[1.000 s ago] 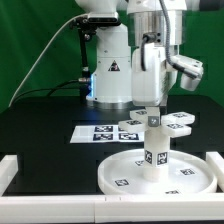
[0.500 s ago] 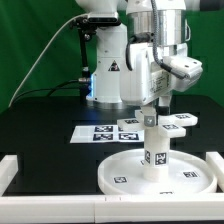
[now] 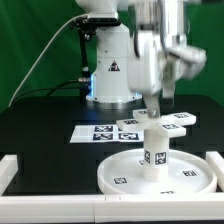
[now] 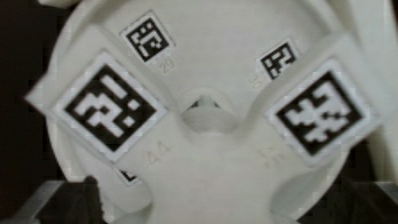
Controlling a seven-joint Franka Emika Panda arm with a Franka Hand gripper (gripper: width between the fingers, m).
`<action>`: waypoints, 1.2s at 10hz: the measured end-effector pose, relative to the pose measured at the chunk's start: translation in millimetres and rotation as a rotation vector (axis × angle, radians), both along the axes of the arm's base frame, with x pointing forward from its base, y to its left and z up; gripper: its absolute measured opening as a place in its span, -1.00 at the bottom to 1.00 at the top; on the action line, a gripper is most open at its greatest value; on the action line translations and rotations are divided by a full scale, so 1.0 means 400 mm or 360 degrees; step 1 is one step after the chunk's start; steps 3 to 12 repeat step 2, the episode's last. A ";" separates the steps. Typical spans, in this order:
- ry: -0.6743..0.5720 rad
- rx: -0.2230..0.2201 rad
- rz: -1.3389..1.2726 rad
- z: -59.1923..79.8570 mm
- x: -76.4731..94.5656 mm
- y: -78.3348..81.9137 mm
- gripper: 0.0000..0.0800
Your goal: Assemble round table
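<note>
The large rimmed round disc (image 3: 120, 176) lies at the front of the black table. The thick leg (image 3: 155, 152) stands upright on its middle. The small flat base piece (image 3: 183, 121) lies across the leg's top and reaches out to both sides. My gripper (image 3: 155, 110) hangs straight down over the leg's top, its fingers at the base piece's middle. In the wrist view the base piece (image 4: 205, 160) fills the picture with two big tags, and the disc (image 4: 214, 28) shows beyond it. My fingers show there at the bottom corners. The jaws look open.
The marker board (image 3: 93, 133) lies flat just behind the disc. White border rails stand at the exterior view's left (image 3: 8, 170) and right (image 3: 217, 162). The arm's white base (image 3: 108, 70) stands at the back.
My hand has turned about its vertical axis above the leg. The base piece, leg and disc have kept their places.
</note>
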State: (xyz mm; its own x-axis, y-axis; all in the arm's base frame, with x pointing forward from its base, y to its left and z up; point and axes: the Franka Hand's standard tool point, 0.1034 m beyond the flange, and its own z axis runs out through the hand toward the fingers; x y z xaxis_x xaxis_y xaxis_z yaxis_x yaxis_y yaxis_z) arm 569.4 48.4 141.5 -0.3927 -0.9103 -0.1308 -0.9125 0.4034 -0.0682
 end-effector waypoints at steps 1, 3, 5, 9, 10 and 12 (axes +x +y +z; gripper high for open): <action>0.0012 0.0024 0.0007 0.010 -0.004 -0.002 0.62; 0.0019 0.0016 0.0013 0.000 -0.006 0.000 0.62; 0.0019 0.0016 0.0013 0.000 -0.006 0.000 0.62; 0.0019 0.0016 0.0013 0.000 -0.006 0.000 0.62; 0.0019 0.0016 0.0013 0.000 -0.006 0.000 0.62; 0.0019 0.0016 0.0013 0.000 -0.006 0.000 0.62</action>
